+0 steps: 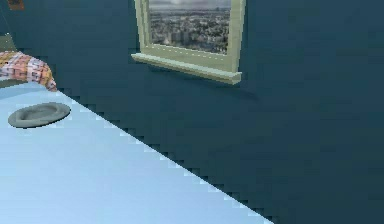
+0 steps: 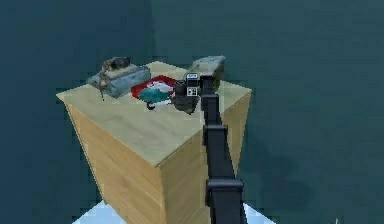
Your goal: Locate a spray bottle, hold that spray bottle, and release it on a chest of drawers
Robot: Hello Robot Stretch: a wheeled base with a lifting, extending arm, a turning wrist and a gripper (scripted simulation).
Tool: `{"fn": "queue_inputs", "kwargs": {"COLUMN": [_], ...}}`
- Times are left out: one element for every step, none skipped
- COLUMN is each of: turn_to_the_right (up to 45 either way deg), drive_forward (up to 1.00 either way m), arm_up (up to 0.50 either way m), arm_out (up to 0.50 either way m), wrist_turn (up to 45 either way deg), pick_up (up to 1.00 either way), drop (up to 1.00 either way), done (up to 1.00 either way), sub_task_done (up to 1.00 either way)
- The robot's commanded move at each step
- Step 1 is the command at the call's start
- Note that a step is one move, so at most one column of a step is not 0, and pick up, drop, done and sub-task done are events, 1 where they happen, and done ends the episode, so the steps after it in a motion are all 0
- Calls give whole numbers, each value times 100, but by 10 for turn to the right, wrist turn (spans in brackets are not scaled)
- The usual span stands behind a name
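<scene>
Gripper (image 2: 180, 98) at wooden chest (image 2: 130, 120) top, near red-white item (image 2: 158, 88); can't tell its grip. Ease in slowly, avoid nudging grey clutter (image 2: 118, 76).

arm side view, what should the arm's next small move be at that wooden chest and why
Probably a small lift straight up. The gripper sits at the wooden chest's top, close to a red-and-white thing and a grey thing lying there, so I cannot tell whether it holds anything; rising clear would likely show that.
</scene>
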Motion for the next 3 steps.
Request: {"fn": "queue_inputs", "kwargs": {"turn_to_the_right": [0, 0, 0], "drive_forward": [0, 0, 0], "arm_up": [10, 0, 0], "arm_out": [0, -8, 0], "wrist_turn": [0, 0, 0], "pick_up": [0, 0, 0], "drop": [0, 0, 0], "done": [0, 0, 100], "sub_task_done": [0, 0, 0]}}
